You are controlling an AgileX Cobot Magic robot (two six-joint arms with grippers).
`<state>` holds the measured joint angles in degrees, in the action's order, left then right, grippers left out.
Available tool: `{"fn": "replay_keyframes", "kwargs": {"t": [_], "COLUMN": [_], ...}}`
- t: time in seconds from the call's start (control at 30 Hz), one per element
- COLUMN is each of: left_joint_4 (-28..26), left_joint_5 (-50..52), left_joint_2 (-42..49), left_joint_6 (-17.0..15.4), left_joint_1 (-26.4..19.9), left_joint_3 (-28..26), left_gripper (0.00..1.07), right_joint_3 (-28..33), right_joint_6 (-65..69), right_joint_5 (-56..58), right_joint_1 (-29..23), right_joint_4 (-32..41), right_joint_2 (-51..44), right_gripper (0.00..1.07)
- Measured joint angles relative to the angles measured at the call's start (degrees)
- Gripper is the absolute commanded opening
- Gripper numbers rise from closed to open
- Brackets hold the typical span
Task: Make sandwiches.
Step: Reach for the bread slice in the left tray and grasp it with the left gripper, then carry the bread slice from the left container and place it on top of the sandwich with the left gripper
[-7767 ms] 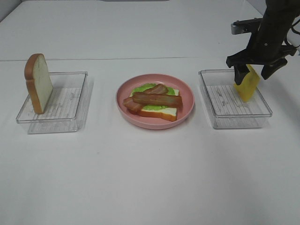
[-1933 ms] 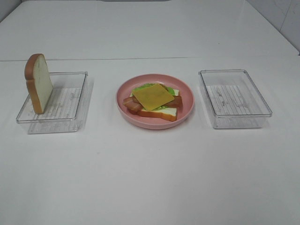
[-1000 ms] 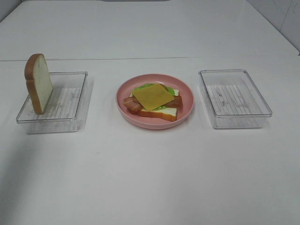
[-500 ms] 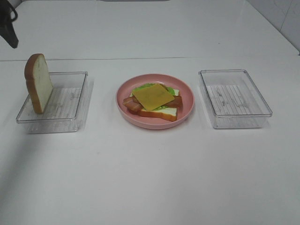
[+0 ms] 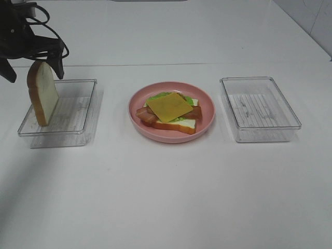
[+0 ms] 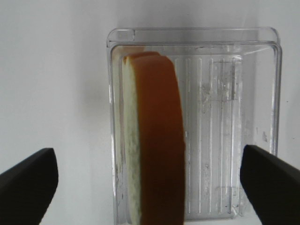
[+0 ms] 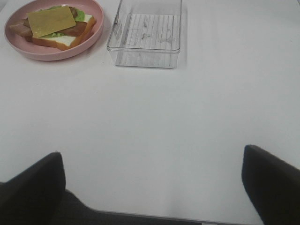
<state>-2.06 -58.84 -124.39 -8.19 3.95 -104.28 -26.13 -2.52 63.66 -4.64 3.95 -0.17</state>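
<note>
Fingers of the left gripper spread wide, straddling the upright bread slice leaning in the left tray, likely for topping the sandwich on the plate. Right gripper parked, fingers apart.

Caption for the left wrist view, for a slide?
Open left gripper above the upright bread slice in its clear tray.

Open-faced sandwich: cheese square tops bacon, lettuce, bread. Spare bread slice stands apparently upright at left.
</note>
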Motion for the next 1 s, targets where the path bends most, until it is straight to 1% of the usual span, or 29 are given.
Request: {"fn": "replay_keyframes", "kwargs": {"t": [0.07, 0.1, 0.13, 0.17, 0.2, 0.23, 0.27, 0.3, 0.43, 0.5, 0.57, 0.6, 0.67, 0.7, 0.73, 0.77, 0.8, 0.83, 0.87, 0.9, 0.93, 0.97, 1.0], "left_joint_4": [0.3, 0.3, 0.9, 0.9, 1.5, 1.6, 1.6, 1.7, 2.1, 2.1, 2.1, 2.1, -0.6, -0.6, -3.7, -8.1, -8.1, -10.1, -15.7, -15.7, -18.6, -18.6, -23.9], "left_joint_5": [-0.5, -0.5, -0.9, -0.9, -1.1, -1.3, -1.3, -1.7, -2.6, -4.1, -7.0, -7.0, -8.7, -8.7, -8.7, -8.1, -8.1, -7.8, -7.0, -7.0, -6.6, -6.6, -6.0], "left_joint_2": [-0.6, -0.6, -0.7, -0.7, -0.7, -0.7, -0.7, -0.7, -0.7, -0.6, 0.6, 0.6, 3.4, 3.4, 5.4, 7.2, 7.2, 7.7, 8.1, 8.1, 8.0, 8.0, 7.1], "left_joint_6": [-0.1, -0.1, -0.5, -0.5, -0.7, -0.9, -0.9, -1.0, -1.1, -1.1, -1.1, -1.1, -1.1, -1.1, -0.8, 0.3, 0.3, 1.0, 2.8, 2.8, 4.0, 4.0, 6.4], "left_joint_1": [0.0, 0.0, 0.0, 0.0, 0.0, 0.0, 0.0, 0.0, 0.0, 0.0, 0.0, 0.0, 0.0, 0.0, 0.2, 0.9, 0.9, 1.4, 2.8, 2.8, 3.6, 3.6, 5.4], "left_joint_3": [-0.3, -0.3, -0.3, -0.3, -0.3, -0.3, -0.3, -0.3, -0.7, -1.5, -3.7, -3.7, -6.8, -6.8, -8.8, -10.4, -10.4, -10.8, -11.4, -11.4, -11.5, -11.5, -11.5], "left_gripper": [0.76, 0.76, 0.56, 0.56, 0.32, 0.22, 0.22, 0.00, 0.00, 0.00, 0.00, 0.00, 0.00, 0.00, 0.00, 0.00, 0.00, 0.00, 0.00, 0.00, 0.00, 0.00, 0.00], "right_joint_3": [0.0, 0.0, 0.0, 0.0, 0.0, 0.0, 0.0, 0.0, 0.0, 0.0, 0.0, 0.0, 0.0, 0.0, 0.0, 0.0, 0.0, 0.0, 0.0, 0.0, 0.0, 0.0, 0.0], "right_joint_6": [0.0, 0.0, 0.0, 0.0, 0.0, 0.0, 0.0, 0.0, 0.0, 0.0, 0.0, 0.0, 0.0, 0.0, 0.0, 0.0, 0.0, 0.0, 0.0, 0.0, 0.0, 0.0, 0.0], "right_joint_5": [0.0, 0.0, 0.0, 0.0, 0.0, 0.0, 0.0, 0.0, 0.0, 0.0, 0.0, 0.0, 0.0, 0.0, 0.0, 0.0, 0.0, 0.0, 0.0, 0.0, 0.0, 0.0, 0.0], "right_joint_1": [0.0, 0.0, 0.0, 0.0, 0.0, 0.0, 0.0, 0.0, 0.0, 0.0, 0.0, 0.0, 0.0, 0.0, 0.0, 0.0, 0.0, 0.0, 0.0, 0.0, 0.0, 0.0, 0.0], "right_joint_4": [0.0, 0.0, 0.0, 0.0, 0.0, 0.0, 0.0, 0.0, 0.0, 0.0, 0.0, 0.0, 0.0, 0.0, 0.0, 0.0, 0.0, 0.0, 0.0, 0.0, 0.0, 0.0, 0.0], "right_joint_2": [0.0, 0.0, 0.0, 0.0, 0.0, 0.0, 0.0, 0.0, 0.0, 0.0, 0.0, 0.0, 0.0, 0.0, 0.0, 0.0, 0.0, 0.0, 0.0, 0.0, 0.0, 0.0, 0.0], "right_gripper": [0.99, 0.99, 0.99, 0.99, 0.99, 0.99, 0.99, 0.99, 0.99, 0.99, 0.99, 0.99, 0.99, 0.99, 0.99, 0.99, 0.99, 0.99, 0.99, 0.99, 0.99, 0.99, 0.99]}}
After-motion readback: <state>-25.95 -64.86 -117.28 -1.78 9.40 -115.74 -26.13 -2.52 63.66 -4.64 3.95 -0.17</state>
